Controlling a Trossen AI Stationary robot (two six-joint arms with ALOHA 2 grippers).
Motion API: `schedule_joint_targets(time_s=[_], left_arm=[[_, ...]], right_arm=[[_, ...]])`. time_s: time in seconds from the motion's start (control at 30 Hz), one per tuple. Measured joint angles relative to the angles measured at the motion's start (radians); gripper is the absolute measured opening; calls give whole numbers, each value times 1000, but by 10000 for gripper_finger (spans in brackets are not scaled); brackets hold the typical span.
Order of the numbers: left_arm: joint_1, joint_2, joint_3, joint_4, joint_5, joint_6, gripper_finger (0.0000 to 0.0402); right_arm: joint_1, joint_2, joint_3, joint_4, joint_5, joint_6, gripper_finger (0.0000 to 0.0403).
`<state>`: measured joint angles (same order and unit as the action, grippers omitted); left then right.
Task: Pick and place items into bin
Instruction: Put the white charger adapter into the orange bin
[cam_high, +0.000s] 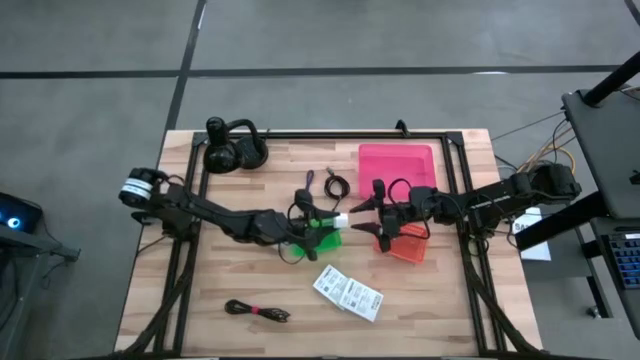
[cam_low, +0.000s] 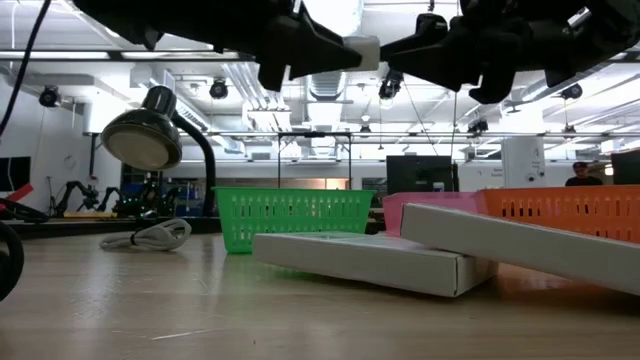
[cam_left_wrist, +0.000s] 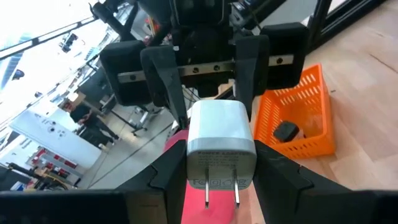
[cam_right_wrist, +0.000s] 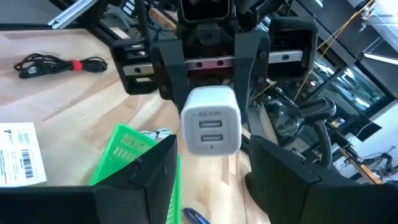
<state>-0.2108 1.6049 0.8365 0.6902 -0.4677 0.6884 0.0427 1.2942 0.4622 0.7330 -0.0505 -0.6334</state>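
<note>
So the white charger block (cam_left_wrist: 221, 146) is up in the air mid-tabletop, between the green basket (cam_high: 322, 238) and the orange basket (cam_high: 408, 245), and it looks like a handoff. The left gripper (cam_high: 338, 219) is pinching it by the sides, prongs pointing back toward its own wrist camera. The right gripper (cam_high: 368, 216) faces it nose to nose, fingers spread on either side of the USB end (cam_right_wrist: 211, 129), not closed on it as far as I can tell.

What could go wrong: if the left lets go before the right has really squeezed, the block drops, and since it hangs over the gap between the baskets it could bounce off a rim onto the wood. The sides look smooth and rounded, so an off-centre pinch might twist it out. The two grippers are also close enough to bump fingers.

Pose-wise, both arms reach high and nearly level toward the centre from opposite sides. The pink bin (cam_high: 397, 166) sits just behind them, and the white packets (cam_high: 347, 292) and black-red cable (cam_high: 257, 311) lie on the near side.
</note>
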Motion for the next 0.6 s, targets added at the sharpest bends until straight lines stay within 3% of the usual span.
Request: schedule_joint_targets(time_s=[0.6], left_arm=[[39,93,70,10,5,-1,133]], right_arm=[[0,0,-1,-21,2,2,187]])
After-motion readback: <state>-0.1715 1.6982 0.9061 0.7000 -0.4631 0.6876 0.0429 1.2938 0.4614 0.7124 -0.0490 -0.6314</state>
